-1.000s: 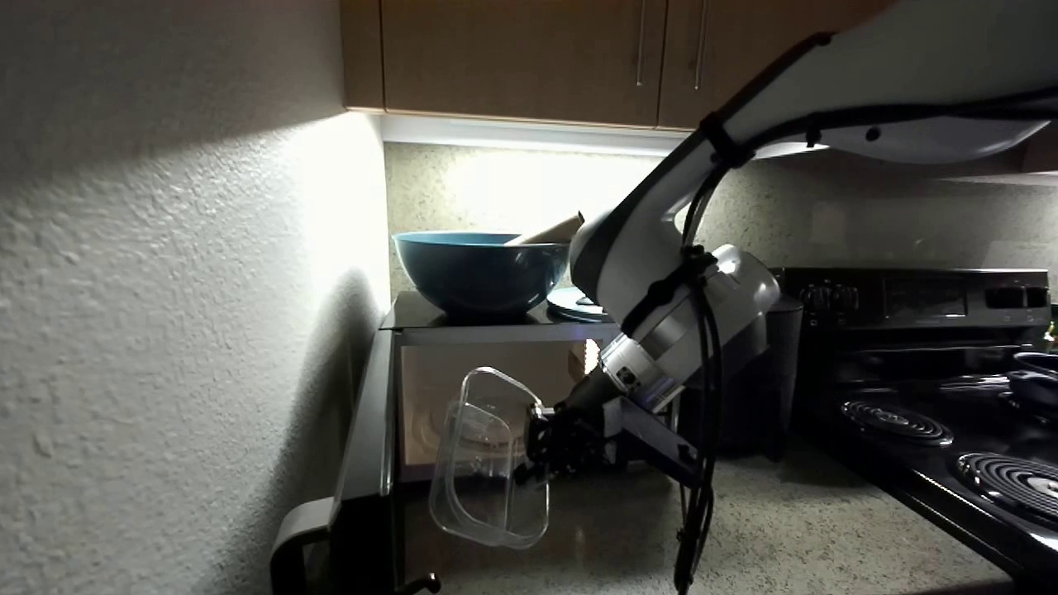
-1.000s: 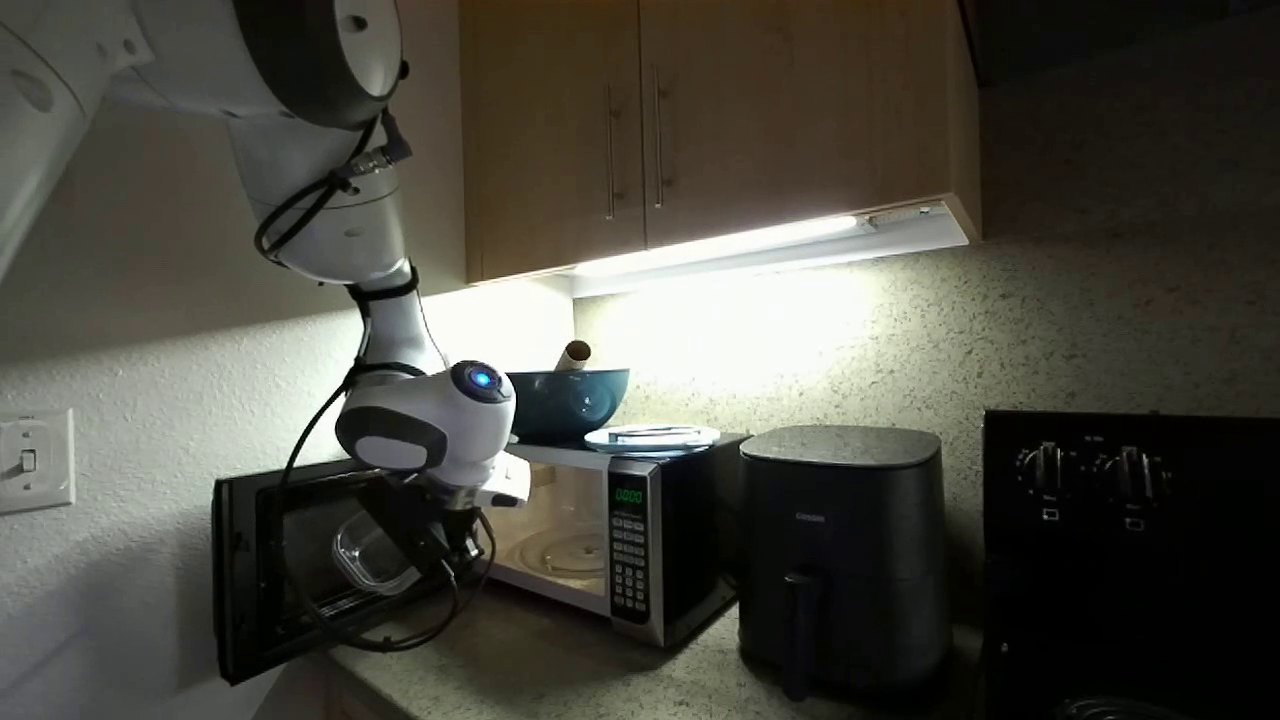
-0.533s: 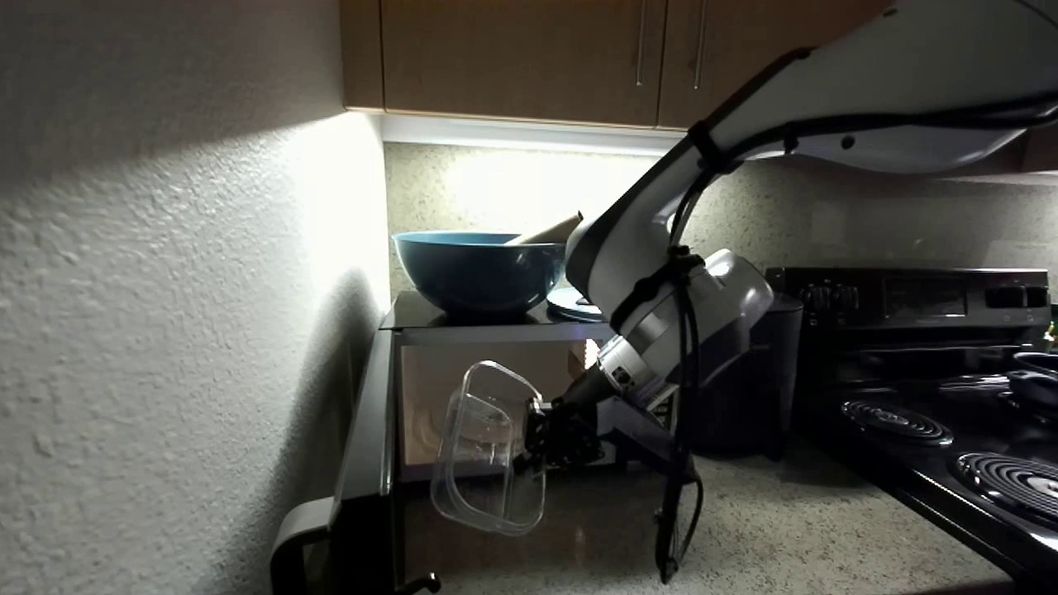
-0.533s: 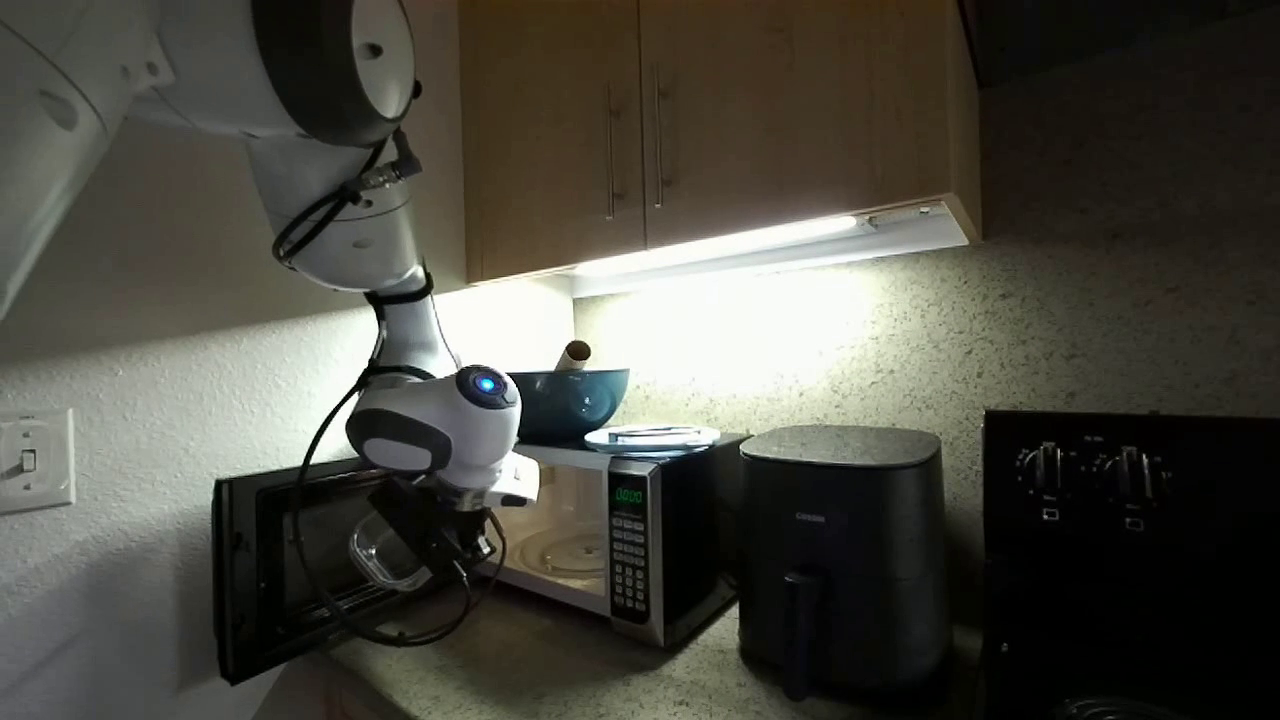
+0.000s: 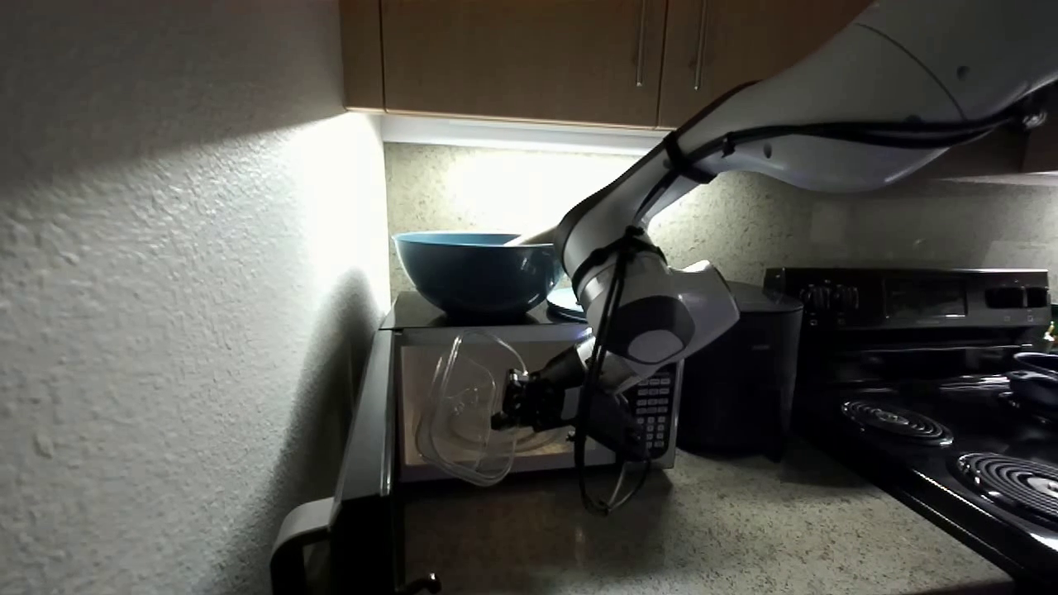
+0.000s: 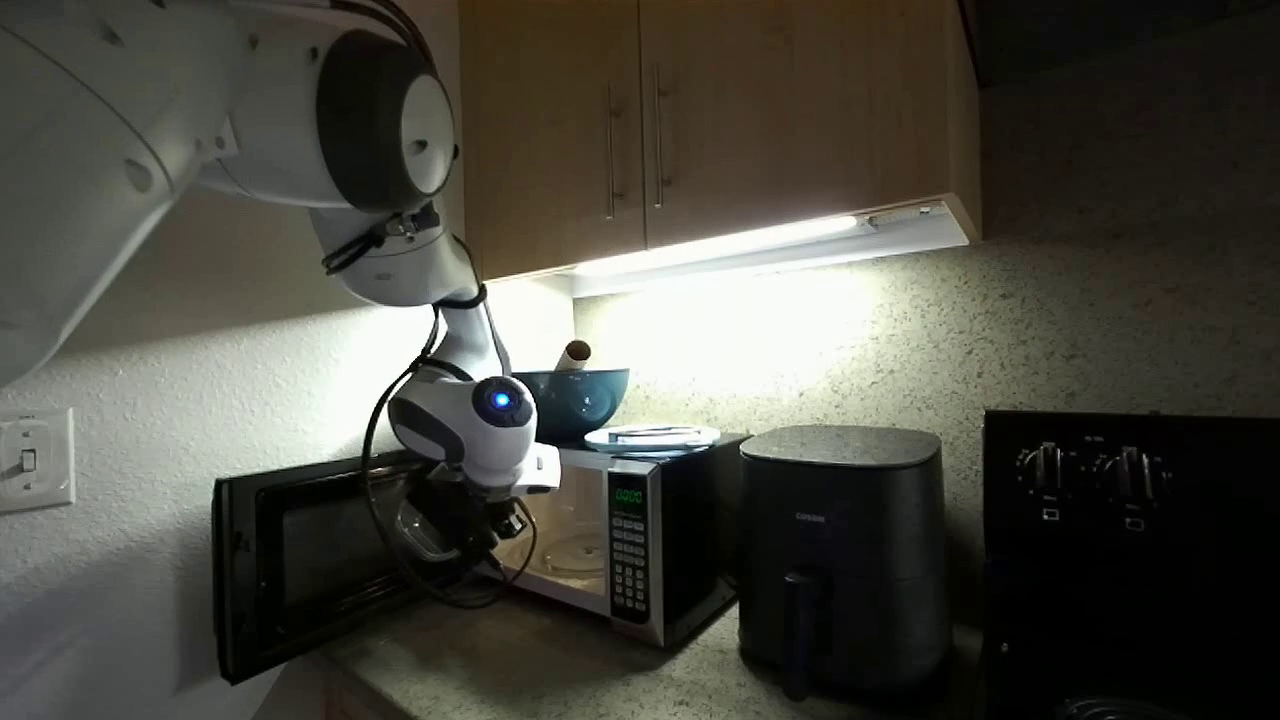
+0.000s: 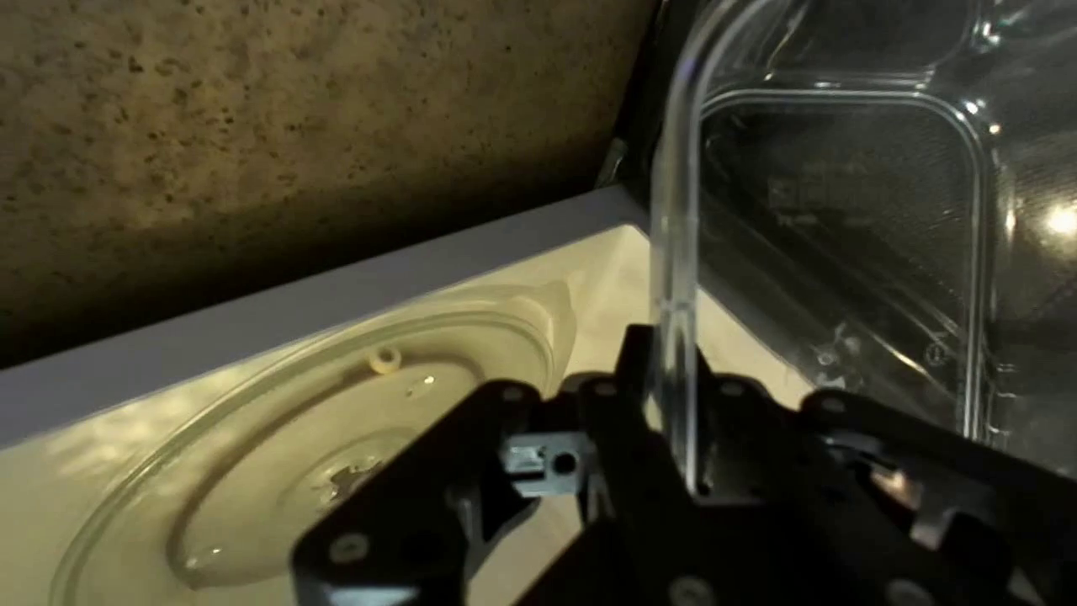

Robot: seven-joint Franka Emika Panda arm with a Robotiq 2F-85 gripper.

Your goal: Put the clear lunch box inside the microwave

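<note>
The clear lunch box (image 5: 464,426) is tilted nearly on edge, in the air in front of the left part of the open microwave (image 5: 529,334). My gripper (image 5: 511,401) is shut on its rim; the wrist view shows the rim between the fingers (image 7: 671,379). There, the lunch box (image 7: 841,244) fills the upper right, and the microwave's front edge (image 7: 471,261) and glass turntable lie to the left. In an exterior view the lunch box (image 6: 425,530) is partly hidden by the gripper and cables, and the microwave (image 6: 690,550) stands with its door open.
The open microwave door (image 6: 250,570) stands along the wall, left of the lunch box. A large blue bowl (image 5: 479,281) and a flat round plate sit on the microwave. A black appliance (image 6: 840,560) stands right of it; a stove (image 5: 909,421) is further right.
The arm has extended, carrying the lunch box up and slightly left in an exterior view, rightward in another, closer to the microwave opening. The grip on the rim is kept.
</note>
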